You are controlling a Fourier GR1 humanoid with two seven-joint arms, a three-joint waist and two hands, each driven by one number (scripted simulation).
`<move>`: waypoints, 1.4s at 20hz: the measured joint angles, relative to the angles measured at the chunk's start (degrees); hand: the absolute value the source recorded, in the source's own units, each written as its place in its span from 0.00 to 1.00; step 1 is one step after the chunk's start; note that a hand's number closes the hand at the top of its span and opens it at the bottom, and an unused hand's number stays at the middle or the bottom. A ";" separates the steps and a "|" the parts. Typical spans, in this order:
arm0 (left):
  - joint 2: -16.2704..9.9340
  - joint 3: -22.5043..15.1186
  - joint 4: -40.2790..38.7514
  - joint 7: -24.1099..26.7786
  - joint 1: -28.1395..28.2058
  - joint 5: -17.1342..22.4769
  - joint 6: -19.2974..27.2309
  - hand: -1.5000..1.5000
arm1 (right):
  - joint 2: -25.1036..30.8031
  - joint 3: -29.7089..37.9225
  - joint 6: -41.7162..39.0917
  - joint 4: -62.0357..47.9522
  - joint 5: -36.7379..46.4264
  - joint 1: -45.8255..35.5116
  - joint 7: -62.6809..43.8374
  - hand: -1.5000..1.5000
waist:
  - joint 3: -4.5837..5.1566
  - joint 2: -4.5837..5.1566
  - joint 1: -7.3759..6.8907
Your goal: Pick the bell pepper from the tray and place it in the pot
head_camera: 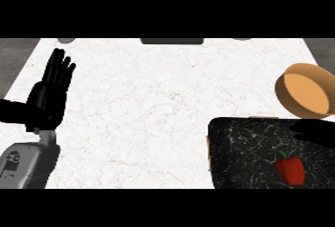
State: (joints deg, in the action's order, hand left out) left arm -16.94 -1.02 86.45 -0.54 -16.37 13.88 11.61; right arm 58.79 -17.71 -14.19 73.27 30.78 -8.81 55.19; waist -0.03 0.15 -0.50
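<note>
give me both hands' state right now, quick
left hand: open, fingers straight up, resting at the view's left, holding nothing
right hand: only a dark part shows at the tray's far right edge; fingers cannot be told

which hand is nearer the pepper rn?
Right. The right hand shows at the view's right edge, over the tray, just above and right of the pepper. The left hand rests open at the far left, across the counter.
</note>
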 measured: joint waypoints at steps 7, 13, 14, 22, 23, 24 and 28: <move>0.43 1.10 0.21 -0.37 0.31 -0.45 -0.81 0.50 | -3.33 -1.41 2.57 -2.18 2.52 0.07 1.66 0.00 | 0.01 -0.10 0.34; 1.34 2.31 -1.13 -0.17 -0.38 -1.07 -1.59 0.50 | -5.67 -0.72 3.61 -1.48 5.00 0.74 1.42 0.00 | 0.02 -0.14 0.51; 1.45 2.49 -1.17 -0.55 -0.84 -1.27 -1.59 0.50 | -6.50 -0.60 3.85 -1.15 5.88 1.15 1.04 0.00 | 0.04 -0.15 0.54; 2.51 3.47 -0.34 -0.28 0.58 -2.64 -2.97 0.50 | -13.99 0.01 5.25 -4.43 13.40 1.02 -0.24 0.00 | 0.02 -0.15 0.47; 2.53 3.45 0.71 -0.97 0.93 -2.76 -2.95 0.50 | -15.15 -0.09 5.59 -5.96 14.44 0.54 -0.10 0.00 | 0.03 -0.16 0.38; 2.47 3.69 0.90 -1.52 0.60 -2.81 -3.12 0.50 | -15.68 0.23 5.47 -6.99 15.15 -0.21 0.19 0.00 | 0.01 -0.14 0.37; 3.02 4.33 0.03 -1.56 -0.48 -3.52 -3.45 0.50 | -17.47 0.87 5.90 -7.20 17.52 0.26 1.02 0.00 | 0.28 -0.25 0.46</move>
State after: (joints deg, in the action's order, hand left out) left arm -13.92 3.31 86.48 -2.10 -16.86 10.35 8.16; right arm 41.31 -16.84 -8.29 66.07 48.30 -8.55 56.21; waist 0.25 -0.10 -0.05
